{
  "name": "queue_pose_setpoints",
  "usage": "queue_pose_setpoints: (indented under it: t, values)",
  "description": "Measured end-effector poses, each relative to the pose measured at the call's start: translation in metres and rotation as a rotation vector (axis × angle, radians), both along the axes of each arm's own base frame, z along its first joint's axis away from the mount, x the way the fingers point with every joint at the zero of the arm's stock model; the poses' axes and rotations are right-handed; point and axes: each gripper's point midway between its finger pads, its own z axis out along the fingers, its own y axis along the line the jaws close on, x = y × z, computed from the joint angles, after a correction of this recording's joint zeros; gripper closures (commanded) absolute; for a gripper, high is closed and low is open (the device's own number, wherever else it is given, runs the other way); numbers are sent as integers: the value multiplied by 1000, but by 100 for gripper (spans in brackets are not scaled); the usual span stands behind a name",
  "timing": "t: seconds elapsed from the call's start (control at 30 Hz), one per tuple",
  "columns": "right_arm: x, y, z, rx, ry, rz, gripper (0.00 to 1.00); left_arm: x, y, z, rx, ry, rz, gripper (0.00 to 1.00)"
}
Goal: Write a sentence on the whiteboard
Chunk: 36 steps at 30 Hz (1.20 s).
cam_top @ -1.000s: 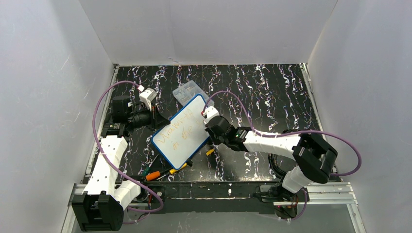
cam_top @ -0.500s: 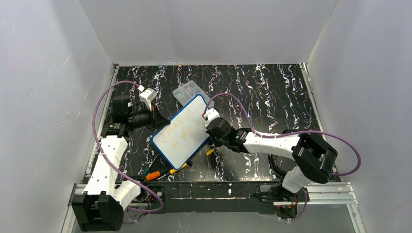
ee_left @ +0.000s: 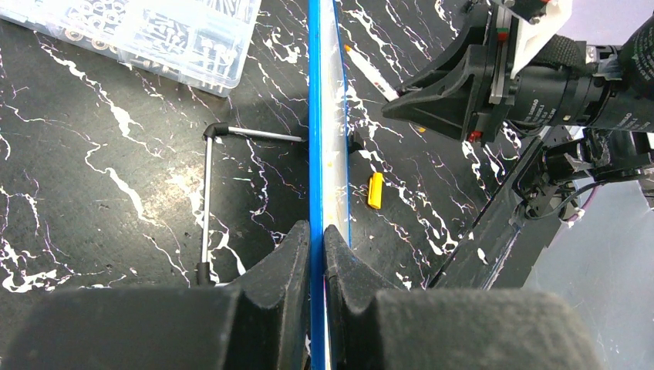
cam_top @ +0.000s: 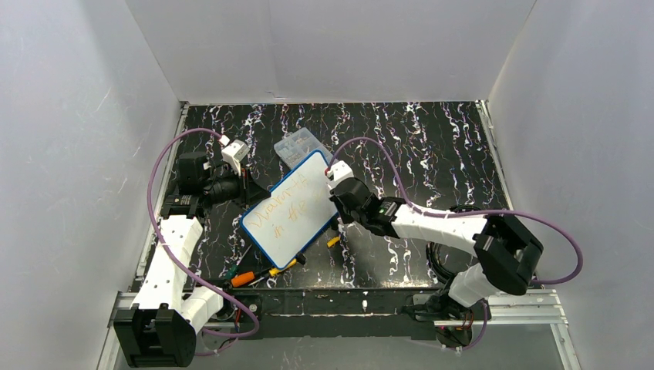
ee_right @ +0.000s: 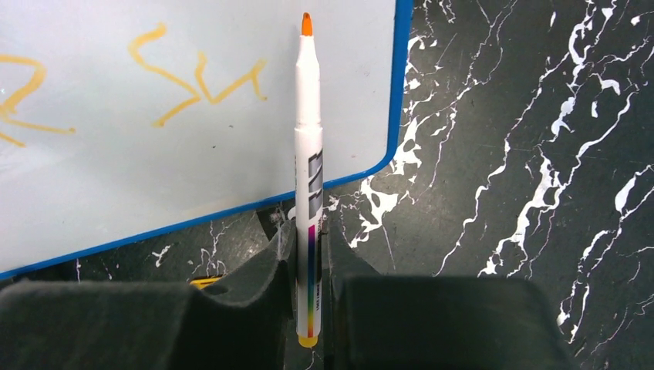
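Seen from above, a blue-rimmed whiteboard (cam_top: 289, 210) sits slanted over the left half of the black marbled table (cam_top: 432, 139), about midway between the far and near edges. The sentence (cam_top: 287, 206) runs across it in thin orange cursive, in two slanted lines with the lower one shorter. The writing looks well along; the second line probably needs more words, though the letters are too small here to read.

The left gripper (ee_left: 318, 247) is clamped on the whiteboard's rim, its fingers pressed against both faces. The right gripper (ee_right: 308, 254) is closed tight around a white marker (ee_right: 308, 154), whose orange tip points at the whiteboard close to a rounded corner, just past the last strokes. Whether the tip touches the surface cannot be told.

Only the right wrist view shows those last strokes large — something like "Su". Only the left wrist view shows the whiteboard edge-on, along with its metal stand on one side and a small orange cap (ee_left: 375, 190) lying on the table on the other. The overhead view alone shows both lines together; it also shows a clear box (cam_top: 299, 145) just beyond the whiteboard's far corner.
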Motion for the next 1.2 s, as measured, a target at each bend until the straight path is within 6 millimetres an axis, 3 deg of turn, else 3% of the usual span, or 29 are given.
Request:
queue_pose_setpoints:
  t: [0.33, 0.8, 1.2]
  values:
    - [0, 2, -12, -18, 34, 13, 99, 0, 0, 0, 0, 0, 1, 100]
    - [-17, -4, -31, -48, 119, 34, 99, 0, 0, 0, 0, -2, 1, 100]
    - [-12, -1, -29, -54, 109, 28, 99, 0, 0, 0, 0, -3, 1, 100]
